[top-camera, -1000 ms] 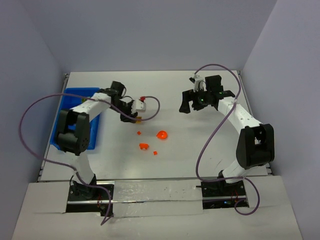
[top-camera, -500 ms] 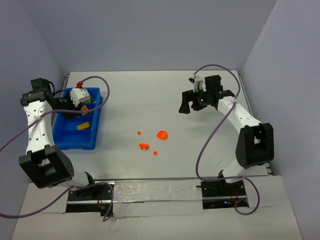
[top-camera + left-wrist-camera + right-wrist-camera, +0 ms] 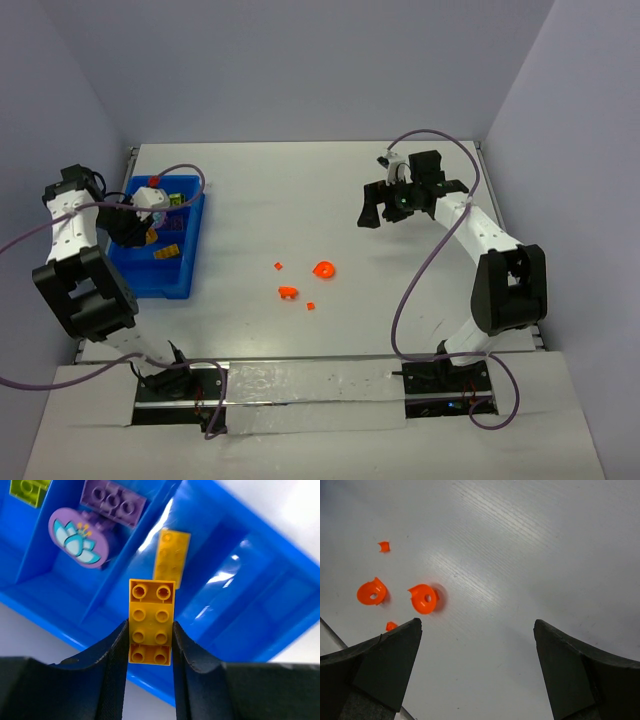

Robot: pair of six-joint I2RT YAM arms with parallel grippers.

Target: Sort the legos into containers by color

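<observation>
My left gripper (image 3: 135,228) hangs over the blue tray (image 3: 165,282) at the table's left side. It is shut on a yellow brick (image 3: 151,622), studs facing the camera, held above a compartment of the tray (image 3: 240,600). A second yellow brick (image 3: 171,557) lies in that compartment. A purple brick and a purple flower piece (image 3: 80,537) lie in the neighbouring compartment, and an olive-green brick (image 3: 29,489) lies beyond. Several orange bits (image 3: 323,269) lie mid-table, also in the right wrist view (image 3: 423,598). My right gripper (image 3: 385,212) is open and empty, high above the table.
Walls enclose the table on the left, far and right sides. The left arm's purple cable (image 3: 190,175) loops over the tray's far end. The smaller orange bits (image 3: 288,293) lie between the tray and the right arm.
My left arm swung from mid-table over to the blue tray, carrying the yellow brick, and has risen a little. The right arm has not moved.
</observation>
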